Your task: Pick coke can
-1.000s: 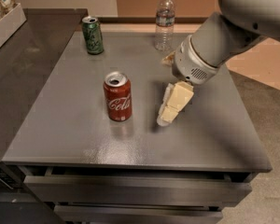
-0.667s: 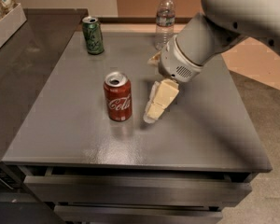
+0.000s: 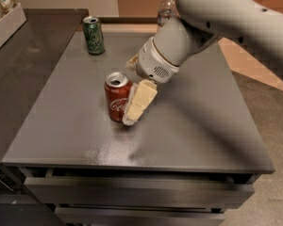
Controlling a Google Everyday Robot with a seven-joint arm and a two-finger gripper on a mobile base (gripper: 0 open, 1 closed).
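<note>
The red coke can (image 3: 116, 98) with white script and a silver top stands upright near the middle of the grey table (image 3: 75, 131). My gripper (image 3: 131, 91) hangs from the large white arm (image 3: 198, 27) and sits right against the can's right side. One cream finger (image 3: 139, 102) reaches down beside the can. The tip of the other finger (image 3: 132, 61) shows just behind the can. The fingers stand apart, open, and hold nothing.
A green soda can (image 3: 93, 35) stands at the table's back left. A clear water bottle (image 3: 165, 8) stands at the back, partly behind the arm. A white tray (image 3: 4, 25) with packets sits on the dark counter at left. Drawers run below the table's front edge.
The gripper has moved left across the table, from well right of the coke can to right beside it. The cans and bottle have not moved.
</note>
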